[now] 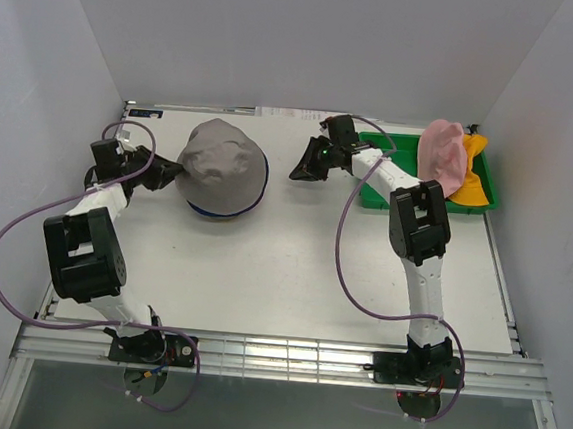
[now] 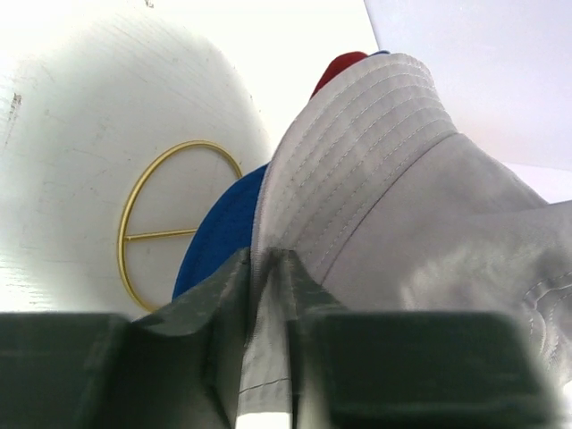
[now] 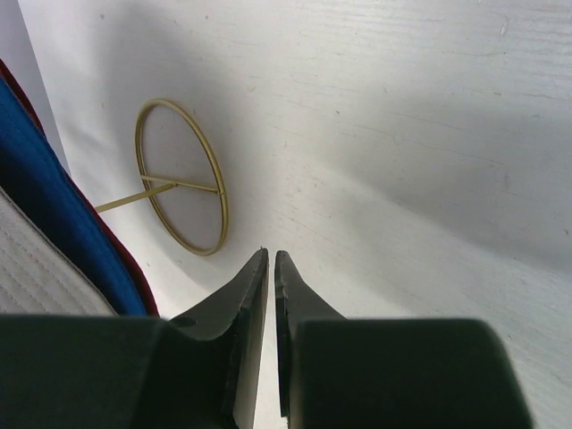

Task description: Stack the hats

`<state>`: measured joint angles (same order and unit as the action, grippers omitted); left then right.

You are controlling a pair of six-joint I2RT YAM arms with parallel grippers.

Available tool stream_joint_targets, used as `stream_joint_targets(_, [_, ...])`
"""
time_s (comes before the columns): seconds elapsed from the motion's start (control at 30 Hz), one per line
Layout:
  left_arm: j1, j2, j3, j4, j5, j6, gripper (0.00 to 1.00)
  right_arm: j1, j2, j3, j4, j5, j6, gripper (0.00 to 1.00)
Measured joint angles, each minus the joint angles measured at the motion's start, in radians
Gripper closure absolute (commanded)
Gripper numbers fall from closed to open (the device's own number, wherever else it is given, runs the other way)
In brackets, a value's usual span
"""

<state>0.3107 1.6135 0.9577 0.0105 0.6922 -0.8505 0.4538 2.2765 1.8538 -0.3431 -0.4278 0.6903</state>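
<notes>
Grey hat (image 1: 223,164) first: it sits crown-up on the pile at the left-middle of the table (image 1: 292,265). The blue hat (image 2: 223,228) shows under its brim, and a sliver of the dark red hat (image 2: 344,67) peeks past the far edge. That looks like three stacked, by my reading.

My left gripper (image 2: 265,259) is starting to open at the grey brim, with fabric still between the jaws at the pile's left side. The right gripper (image 3: 271,259) is closed to a hairline gap with nothing in it, and it hangs over bare table between the pile and the green tray (image 1: 401,144).

The pink hat (image 1: 442,156) and yellow-orange hat (image 1: 473,181) wait at the back right, on the tray. They touch each other, and the pink one partly covers the yellow.

My worry is the left hand. If I pull away before opening fully, the floppy brim comes with me and drags the grey hat off the blue one, maybe skewing the whole pile. Opening while the brim is lifted could also leave it folded.

On the right side, the overlap means a grab at pink may snag yellow too. The tray wall could catch a low approach.

A thin wire ring (image 2: 161,235) lies flat on the table under the pile, and a brim could hook it.
</notes>
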Motion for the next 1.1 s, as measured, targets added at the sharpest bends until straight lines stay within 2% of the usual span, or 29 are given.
stream_joint_targets(0.03, [0.000, 0.000, 0.002, -0.002, 0.000, 0.002, 0.62, 0.000, 0.000, 0.000, -0.002, 0.000, -0.002, 0.87])
stream_joint_targets(0.17, [0.000, -0.003, 0.008, -0.024, -0.010, 0.011, 0.52, 0.000, 0.000, 0.002, -0.003, -0.001, -0.009, 0.87])
stream_joint_targets(0.43, [0.000, -0.020, 0.072, -0.131, -0.088, 0.059, 0.44, 0.000, -0.011, 0.006, -0.012, -0.002, -0.018, 0.86])
stream_joint_targets(0.63, [0.000, -0.050, 0.109, -0.192, -0.160, 0.084, 0.36, 0.000, -0.026, 0.032, -0.043, 0.000, -0.035, 0.82])
stream_joint_targets(0.73, [0.000, -0.056, 0.137, -0.220, -0.185, 0.093, 0.35, 0.000, -0.052, 0.039, -0.066, 0.005, -0.052, 0.77])
stream_joint_targets(0.9, [0.000, -0.056, 0.217, -0.257, -0.207, 0.111, 0.34, 0.000, -0.129, 0.064, -0.137, 0.042, -0.107, 0.63])
stream_joint_targets(1.1, [-0.014, -0.066, 0.328, -0.269, -0.192, 0.122, 0.34, -0.022, -0.312, 0.092, -0.257, 0.162, -0.210, 0.47])
